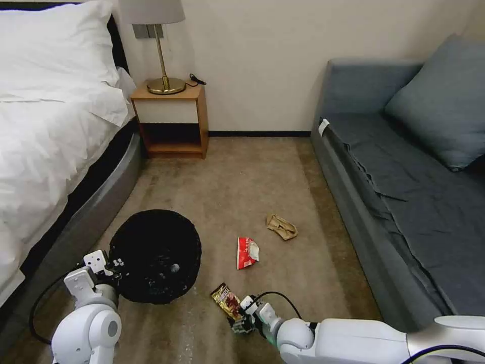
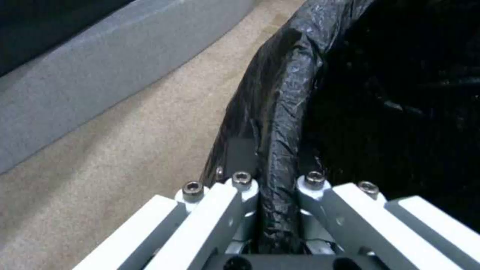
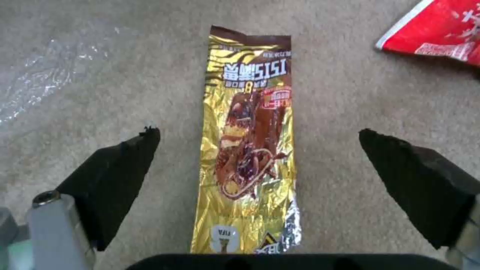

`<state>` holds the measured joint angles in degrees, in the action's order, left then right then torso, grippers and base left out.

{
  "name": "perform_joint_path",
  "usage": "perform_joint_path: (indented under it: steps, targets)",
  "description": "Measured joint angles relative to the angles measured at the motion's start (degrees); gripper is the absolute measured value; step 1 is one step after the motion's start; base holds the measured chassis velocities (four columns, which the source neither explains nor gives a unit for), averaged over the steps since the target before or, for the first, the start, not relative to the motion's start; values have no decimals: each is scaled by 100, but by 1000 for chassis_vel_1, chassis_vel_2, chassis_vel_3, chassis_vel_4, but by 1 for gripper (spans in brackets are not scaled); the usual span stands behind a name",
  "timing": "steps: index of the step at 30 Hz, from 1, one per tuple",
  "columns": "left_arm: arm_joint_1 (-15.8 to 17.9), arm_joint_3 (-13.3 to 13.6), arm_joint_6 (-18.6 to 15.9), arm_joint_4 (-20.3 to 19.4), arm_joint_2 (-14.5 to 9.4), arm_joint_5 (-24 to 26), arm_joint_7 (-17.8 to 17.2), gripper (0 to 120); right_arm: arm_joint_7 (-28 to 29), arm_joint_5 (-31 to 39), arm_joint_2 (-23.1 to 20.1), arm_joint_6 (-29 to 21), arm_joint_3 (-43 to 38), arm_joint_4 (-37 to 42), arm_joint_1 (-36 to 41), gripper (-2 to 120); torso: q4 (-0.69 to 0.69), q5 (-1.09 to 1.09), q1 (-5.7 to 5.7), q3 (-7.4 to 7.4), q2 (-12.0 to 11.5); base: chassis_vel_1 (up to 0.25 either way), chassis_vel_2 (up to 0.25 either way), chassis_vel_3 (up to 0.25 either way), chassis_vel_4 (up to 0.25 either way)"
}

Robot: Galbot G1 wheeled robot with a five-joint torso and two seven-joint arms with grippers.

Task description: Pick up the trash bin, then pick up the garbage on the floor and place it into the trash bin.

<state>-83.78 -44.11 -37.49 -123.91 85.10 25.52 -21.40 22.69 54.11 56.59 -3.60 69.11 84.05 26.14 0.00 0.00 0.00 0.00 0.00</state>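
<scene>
Jaws on the right gripper [image 3: 260, 138] are spread wide, one black pad either side of the candy wrapper [image 3: 248, 150], not touching it. Wrapper lies flat on the carpet [image 3: 100, 93], long axis running away from the wrist, centred between the pads. Judgement: thin crinkly foil, near weightless, no stiffness, so it will fold instead of lifting as a plate. Best hold is across the narrow width near mid-length, pads pressed into the carpet pile so the foil buckles up into the pinch. Slippery face; a shallow pinch may skate off.

Left gripper [image 2: 272, 183] is clamped on the rim of the trash bin [image 1: 154, 255], liner bunched between its fingers. Bin sits at the robot's left, beside the bed base. Mesh is light but bulky; a one-point rim hold probably lets it tilt.

Further out: red-white snack packet [image 1: 247, 252], then crumpled tan paper [image 1: 281, 226] toward the sofa.
</scene>
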Motion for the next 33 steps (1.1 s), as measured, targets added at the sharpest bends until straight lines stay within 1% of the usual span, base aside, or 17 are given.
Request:
perform_joint_path:
  steps: [4,11,14,17,20,27,33]
  targets:
    - [15,-1,0,26,-10,0,0,3,-68,107,-56,-102,110,151,-180,100,0,0,0,0,0,0,0,0,0]
    - [28,13,-1,57,-2,0,0,3,-532,316,-61,-217,538,260,-669,100,0,0,0,0,0,0,0,0,0]
    - [31,16,-1,61,0,-1,0,3,-588,359,-50,-223,635,264,-759,100,0,0,0,0,0,0,0,0,0]
    - [32,24,-2,66,10,-8,0,3,-662,493,21,-227,1002,266,-1021,100,0,0,0,0,0,0,0,0,0]
    - [31,21,-2,68,12,-9,1,3,-682,540,111,-225,1155,180,-1114,100,0,0,0,0,0,0,0,0,0]
    - [12,10,2,70,16,-9,1,3,-701,575,346,-199,1373,-76,-1147,100,0,0,0,0,0,0,0,0,0]
    - [-1,3,21,72,14,-4,7,3,-716,555,457,-156,1461,-272,-1137,100,0,0,0,0,0,0,0,0,0]
